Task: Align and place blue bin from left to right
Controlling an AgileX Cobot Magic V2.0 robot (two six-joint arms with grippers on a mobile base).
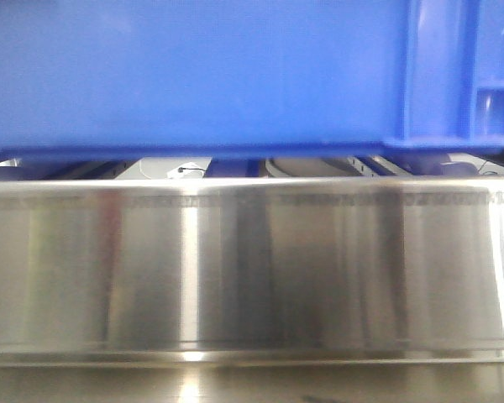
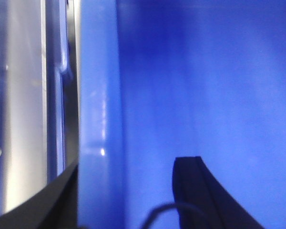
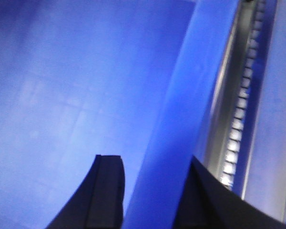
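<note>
The right gripper (image 3: 152, 160) pinches the blue bin (image 3: 62, 95) by its rim, one finger inside, one outside. The left gripper (image 2: 132, 162) straddles another wall likewise, though I cannot tell whether it clamps. Holding both ends likely keeps the bin level, and it spans the front view above a stainless steel panel (image 1: 252, 269)
</note>
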